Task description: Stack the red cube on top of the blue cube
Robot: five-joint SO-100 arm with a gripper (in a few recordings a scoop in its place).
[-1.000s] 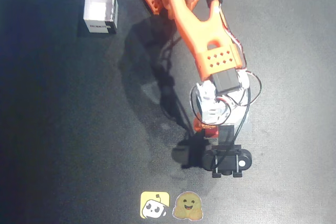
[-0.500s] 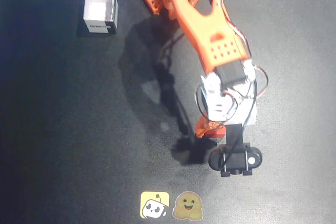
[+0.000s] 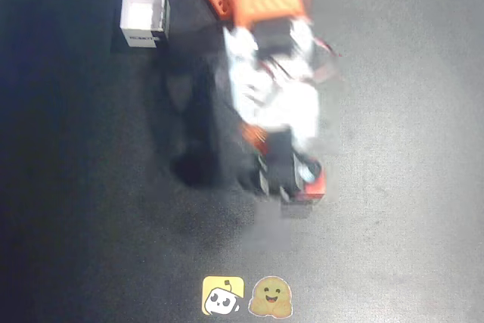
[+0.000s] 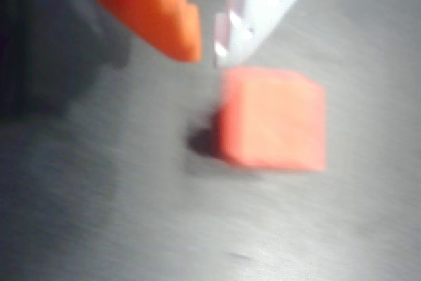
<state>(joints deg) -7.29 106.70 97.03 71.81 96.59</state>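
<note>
**Red cube on the mat beneath an empty claw**

While the arm shows as a blur in the overhead view, the wrist view gives the clearer account: the red cube (image 4: 273,118) sits flat on the dark table (image 4: 99,215), casting a small shadow to its left, which suggests it rests on the surface and is not lifted. The gripper (image 4: 205,47) hangs above and slightly left of it, with the orange finger (image 4: 151,8) on the left and the white finger (image 4: 256,4) on the right. Only a narrow gap separates the two tips, and nothing lies between them, so the claw is nearly shut and carries nothing. The white tip only looks close to the cube's far top edge; it is well above the cube and not touching it.

From above, the red cube (image 3: 316,184) peeks out at the near right of the gripper (image 3: 283,175), roughly mid-table. A white box (image 3: 144,14) stands far left, well apart from the arm. Two stickers (image 3: 246,296) lie at the near edge.

My reading is that the gripper is withdrawing from the cube: the claw sits off-centre from the cube and too narrow to straddle it. It would probably need to widen and shift right before descending again. No blue cube can be made out here, so the stacking target stays unlocated.
</note>
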